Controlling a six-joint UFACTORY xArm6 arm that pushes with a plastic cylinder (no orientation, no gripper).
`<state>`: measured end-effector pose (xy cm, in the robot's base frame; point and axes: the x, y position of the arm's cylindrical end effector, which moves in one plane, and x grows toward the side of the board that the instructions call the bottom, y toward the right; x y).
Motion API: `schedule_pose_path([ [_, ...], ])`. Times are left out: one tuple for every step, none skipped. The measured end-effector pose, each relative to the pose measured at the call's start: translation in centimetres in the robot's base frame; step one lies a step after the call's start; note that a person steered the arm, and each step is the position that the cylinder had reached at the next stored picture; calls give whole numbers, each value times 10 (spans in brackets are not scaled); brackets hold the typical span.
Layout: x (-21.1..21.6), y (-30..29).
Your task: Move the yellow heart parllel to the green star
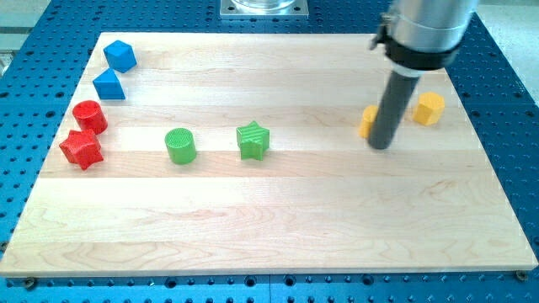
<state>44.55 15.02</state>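
1. My tip (381,146) is down on the table (278,219), over on the right-hand side, at the lower end of the dark rod hanging from the silver arm (425,29).
2. Tucked just behind the rod on its left is a yellow block (367,121), mostly hidden, so its shape cannot be told from here; it sits right against the rod, and I cannot tell whether they touch.
3. A second yellow block (429,108), chunky and many-sided, sits just to the right of the rod, a little farther back.
4. Which of the two is the heart? Cannot be made out with certainty.
5. The green star (253,140) stands near the middle of the table, well apart from my tip, off to its left.
6. Left of the star, near it, is the green cylinder (180,146).
7. Far left edge now: a red cylinder (89,116) with a red star (82,149) just in front of it.
8. Behind those, a blue triangular block (109,85) and, at the far corner, a blue cube-like block (120,55).
9. No pincer here: the arm ends in the plain rod, holding nothing.
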Motion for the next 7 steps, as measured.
schedule_pose_path([
  [-35, 27],
  [-36, -6],
  [-51, 4],
  [-82, 27],
  [-53, -32],
  [-40, -55],
  [-90, -55],
])
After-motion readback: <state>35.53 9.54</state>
